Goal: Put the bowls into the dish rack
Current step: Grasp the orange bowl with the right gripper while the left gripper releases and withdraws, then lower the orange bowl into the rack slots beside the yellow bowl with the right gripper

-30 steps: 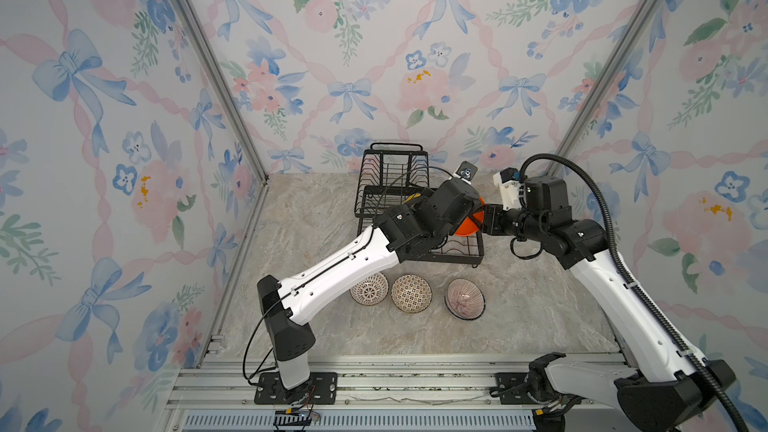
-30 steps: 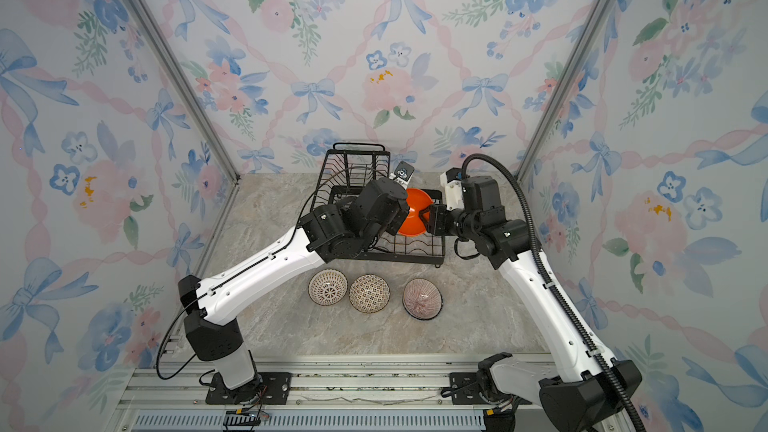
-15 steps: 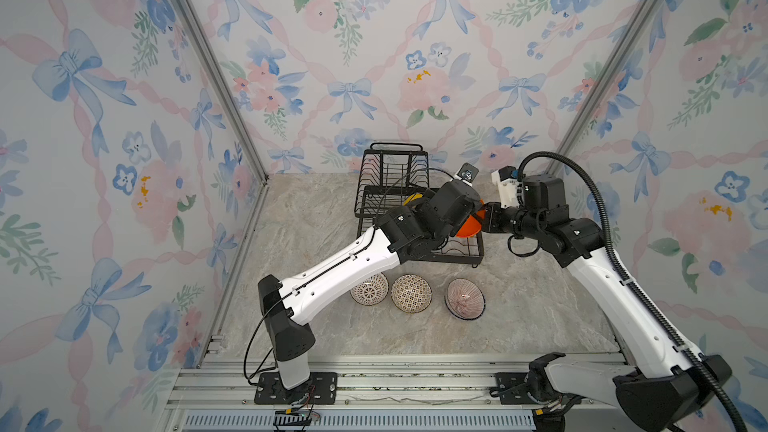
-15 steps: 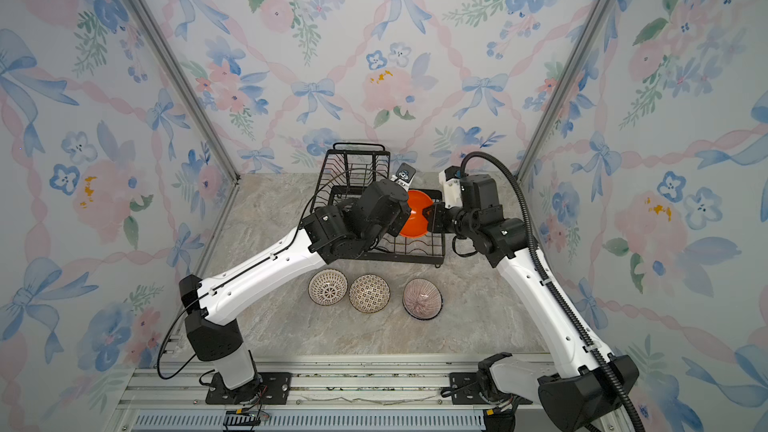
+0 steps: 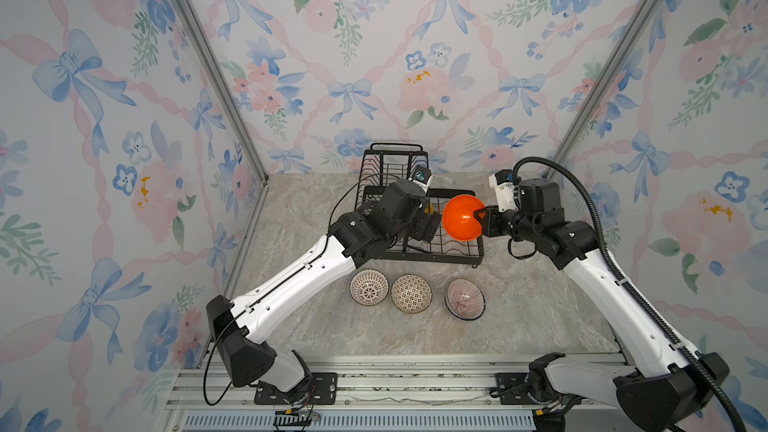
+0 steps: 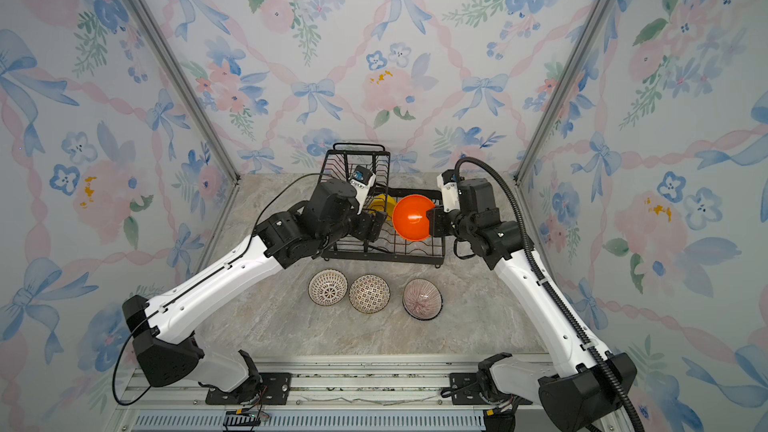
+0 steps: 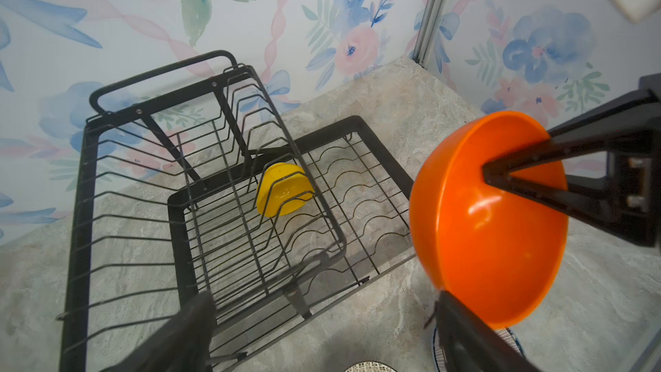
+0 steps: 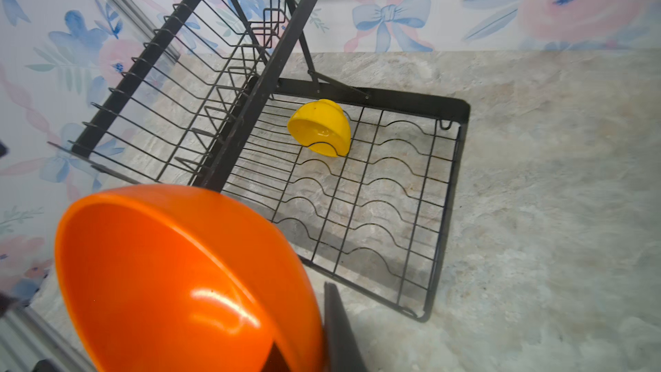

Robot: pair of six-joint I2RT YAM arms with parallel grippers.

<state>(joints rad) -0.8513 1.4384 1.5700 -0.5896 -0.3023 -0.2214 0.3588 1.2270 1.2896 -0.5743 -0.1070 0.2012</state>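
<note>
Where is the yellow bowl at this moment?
In a top view the yellow bowl stands on edge in the lower tray of the dish rack, near its back, left of the orange bowl in the right gripper.

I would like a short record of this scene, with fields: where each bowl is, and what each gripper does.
orange bowl: in the air by the dish rack, tilted on edge, rim pinched by the right gripper
right gripper: shut on the orange bowl
left gripper: open, close beside the orange bowl, holding nothing
yellow bowl: in the rack's lower tray, on its side
on the table, in front of the rack: lattice bowl, mosaic bowl, pink-striped bowl
</note>
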